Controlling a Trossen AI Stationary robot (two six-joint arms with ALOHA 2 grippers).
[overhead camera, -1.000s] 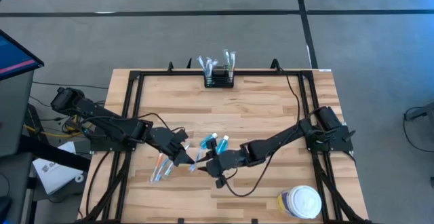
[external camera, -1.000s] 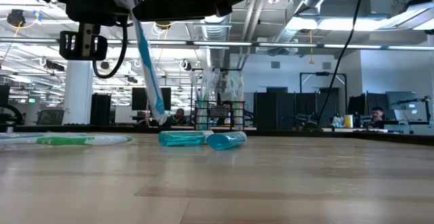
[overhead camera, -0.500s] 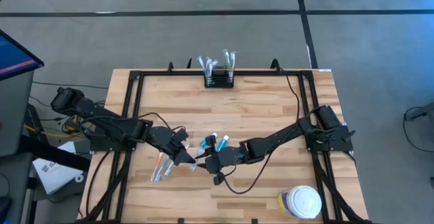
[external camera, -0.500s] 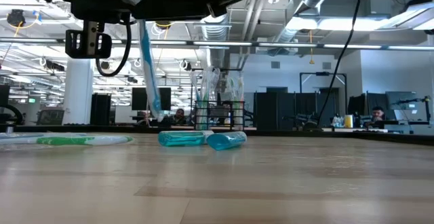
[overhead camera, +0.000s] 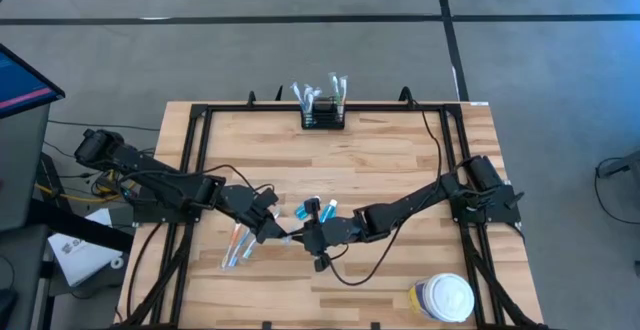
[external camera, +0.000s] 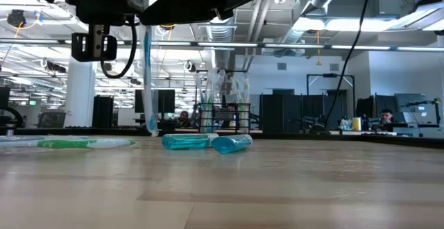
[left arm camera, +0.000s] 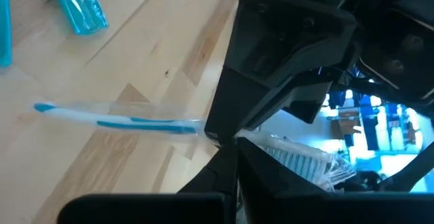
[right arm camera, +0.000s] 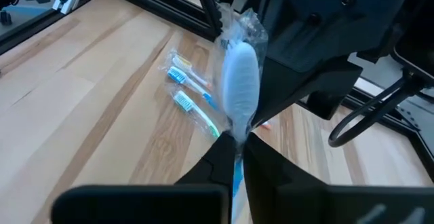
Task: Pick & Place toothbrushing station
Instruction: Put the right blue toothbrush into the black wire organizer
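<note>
Gripping one wrapped toothbrush (right arm camera: 239,88) between them, my left gripper (overhead camera: 276,232) and right gripper (overhead camera: 303,238) meet, both clamped, mid-table (overhead camera: 400,160).

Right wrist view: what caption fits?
Both grippers pinch one plastic-wrapped blue toothbrush above the wooden table.

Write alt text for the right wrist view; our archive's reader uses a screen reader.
The right gripper is shut on a wrapped blue toothbrush, held upright above the wooden table. The left gripper's dark body sits just behind it, and more wrapped toothbrushes lie on the wood beyond.
</note>
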